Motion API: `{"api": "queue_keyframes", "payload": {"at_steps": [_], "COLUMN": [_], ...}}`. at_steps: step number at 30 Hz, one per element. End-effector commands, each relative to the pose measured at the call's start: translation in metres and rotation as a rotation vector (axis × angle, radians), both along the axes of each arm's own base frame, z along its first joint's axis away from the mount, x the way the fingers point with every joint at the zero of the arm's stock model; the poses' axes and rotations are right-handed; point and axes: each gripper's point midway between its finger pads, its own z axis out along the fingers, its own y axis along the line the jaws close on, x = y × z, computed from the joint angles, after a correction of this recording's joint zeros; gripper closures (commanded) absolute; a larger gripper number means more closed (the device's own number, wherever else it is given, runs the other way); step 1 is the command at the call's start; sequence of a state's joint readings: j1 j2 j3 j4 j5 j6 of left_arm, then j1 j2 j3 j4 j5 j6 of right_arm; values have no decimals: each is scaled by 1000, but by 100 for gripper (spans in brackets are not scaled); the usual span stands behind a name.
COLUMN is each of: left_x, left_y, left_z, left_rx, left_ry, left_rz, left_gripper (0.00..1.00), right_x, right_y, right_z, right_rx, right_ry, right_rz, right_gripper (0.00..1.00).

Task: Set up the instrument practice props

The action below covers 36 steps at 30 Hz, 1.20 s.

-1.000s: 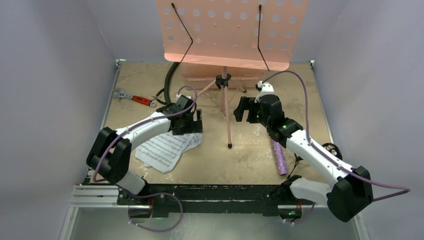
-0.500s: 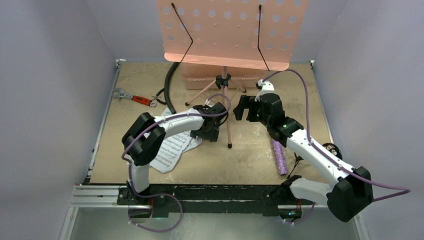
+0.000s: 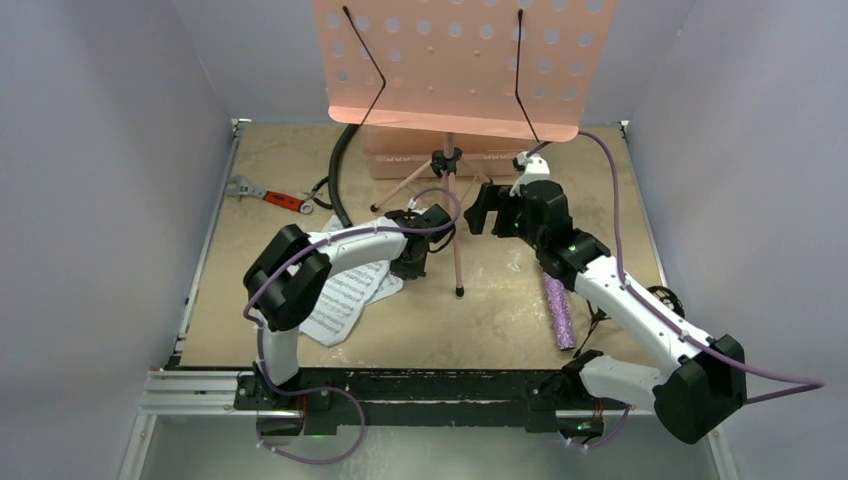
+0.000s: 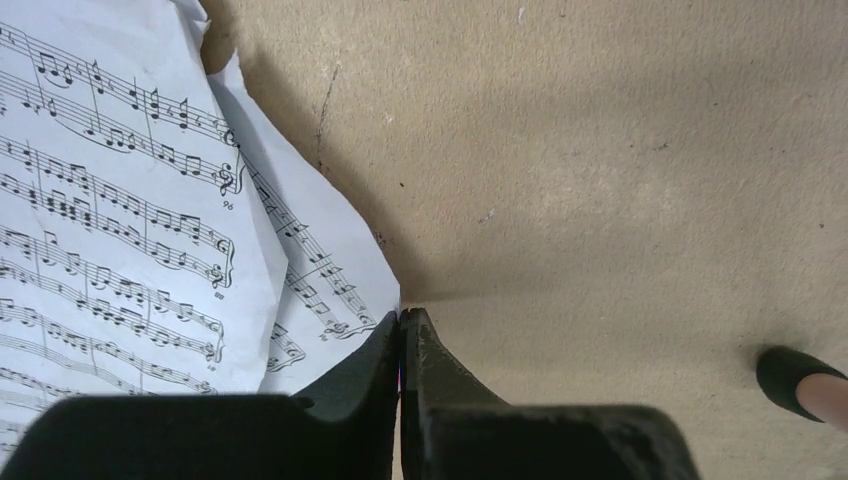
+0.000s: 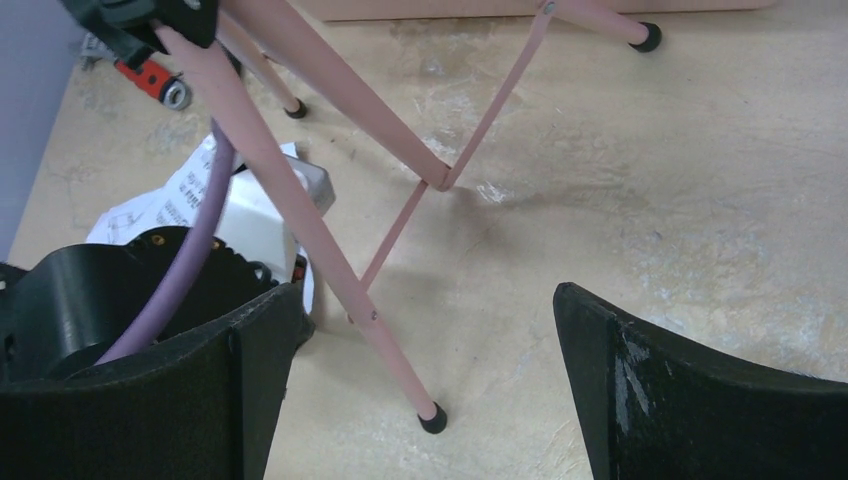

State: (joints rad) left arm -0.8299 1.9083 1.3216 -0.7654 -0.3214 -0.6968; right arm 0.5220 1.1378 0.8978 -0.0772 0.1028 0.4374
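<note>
Tan table (image 3: 520, 310): limp pages want a corner pinch

Sheet-music pages (image 4: 120, 200) lay flat left of the music stand (image 3: 450, 60). Left gripper (image 4: 402, 322) was closed at a page corner, catch unclear; right gripper (image 5: 425, 300) gaped, empty. Paper looked light, floppy, tearable.

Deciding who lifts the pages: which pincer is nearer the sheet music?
Left. The left pincer is shut right at a corner of the sheet music. The right pincer hangs open across the music stand front leg, apart from the pages.
</note>
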Motion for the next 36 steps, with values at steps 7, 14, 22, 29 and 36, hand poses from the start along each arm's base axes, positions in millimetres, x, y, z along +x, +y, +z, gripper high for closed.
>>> {"api": "queue_keyframes", "payload": {"at_steps": [7,14,22,29,36], "left_x": [15,9,15,26,28], "left_y": [-34,-57,-60,-63,-67], "left_z": [80,165,245,290,308], "left_rx": [-253,-554,-841,-1012,-1091], "left_ry": [-125,-221,-331,-370,-365], "left_rz": [8,49,283,446,497], "left_gripper": [100,100,100,100,100], "right_x": [-12,-32,-55,-69,-69], "right_y": [25,34,47,67,88], "right_z": [45,81,93,106,103], "right_rx": [15,-23,21,58,71], "right_ry": [-88,-230,-266,-299,-274], "right_rz": [208,386,513,628,665], "right_gripper": [2,2,2,3,9]}}
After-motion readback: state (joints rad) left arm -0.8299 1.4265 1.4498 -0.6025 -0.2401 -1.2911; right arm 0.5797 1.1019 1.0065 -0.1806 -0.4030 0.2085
